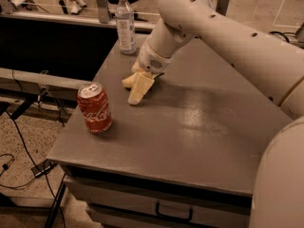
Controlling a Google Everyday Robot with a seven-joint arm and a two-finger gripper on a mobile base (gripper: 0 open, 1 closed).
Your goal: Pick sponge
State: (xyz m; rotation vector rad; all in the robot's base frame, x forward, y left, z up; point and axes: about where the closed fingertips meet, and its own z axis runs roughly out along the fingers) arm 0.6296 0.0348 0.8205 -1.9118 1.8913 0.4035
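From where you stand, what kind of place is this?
Probably a lab or workshop: grey drawer table, loose cables on the floor, glass partition behind. The gripper is at the sponge near the bottle.
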